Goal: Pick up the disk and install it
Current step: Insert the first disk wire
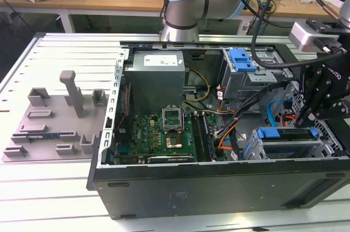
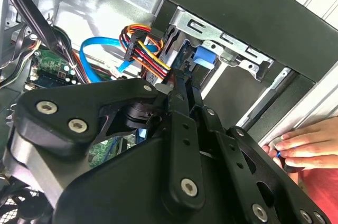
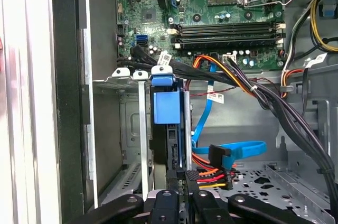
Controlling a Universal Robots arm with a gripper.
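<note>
The disk (image 1: 287, 133), a drive in a blue carrier bracket, sits in the drive cage at the front corner of the open computer case, at the exterior view's right. In the first wrist view the disk (image 3: 166, 108) stands on edge between the cage's metal walls, its blue tab toward the motherboard. My black gripper (image 1: 322, 98) hangs right over that cage. Its gripper (image 3: 183, 179) fingers are drawn close together at the disk's near end. In the second wrist view the gripper (image 2: 179, 81) points at the blue bracket (image 2: 203, 57).
Orange, red and blue cables (image 3: 222, 155) lie beside the cage. A grey power-supply box (image 1: 155, 76), the motherboard (image 1: 164, 133) and a blue latch (image 1: 242, 59) fill the case. A person's hand (image 2: 306, 145) is beside the case. A grey fixture plate (image 1: 54, 117) lies outside.
</note>
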